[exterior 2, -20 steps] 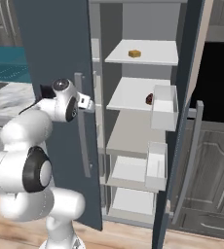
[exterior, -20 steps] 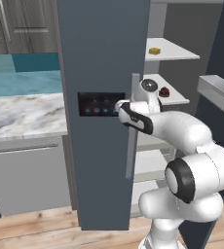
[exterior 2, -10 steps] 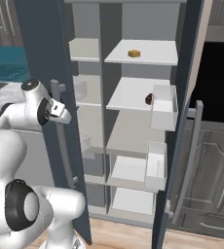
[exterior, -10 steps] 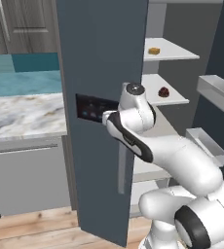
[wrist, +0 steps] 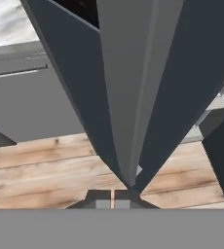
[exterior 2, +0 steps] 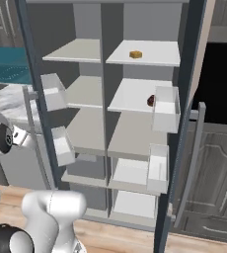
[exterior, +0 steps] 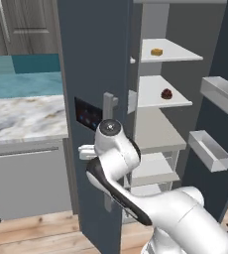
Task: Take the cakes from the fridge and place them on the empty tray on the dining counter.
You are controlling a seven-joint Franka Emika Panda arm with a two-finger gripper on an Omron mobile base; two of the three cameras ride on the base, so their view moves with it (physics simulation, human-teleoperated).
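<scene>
The fridge (exterior: 98, 59) (exterior 2: 113, 123) stands with both doors swung wide. On its top right shelf lies the yellow-orange cake (exterior: 157, 51) (exterior 2: 135, 54). The dark red-brown cake (exterior: 166, 94) (exterior 2: 151, 100) rests one shelf lower. My gripper (exterior: 85, 149) (exterior 2: 22, 136) (wrist: 113, 198) is at the left door's long grey handle (exterior: 108, 101) (wrist: 128, 97), far from both cakes. Its fingertips are shut together with nothing between them, and the handle rises just beyond them. The tray and the dining counter are out of view.
A marbled counter (exterior: 22, 114) with a teal backsplash sits left of the fridge over grey cabinets. Clear bins (exterior 2: 165, 108) (exterior: 210, 149) hang on the open right door. Dark cabinets (exterior 2: 214, 163) stand to the right. Wood floor lies below.
The left fridge door has swung further open. My arm has moved left with it, and the jaws have closed from part open to shut.
</scene>
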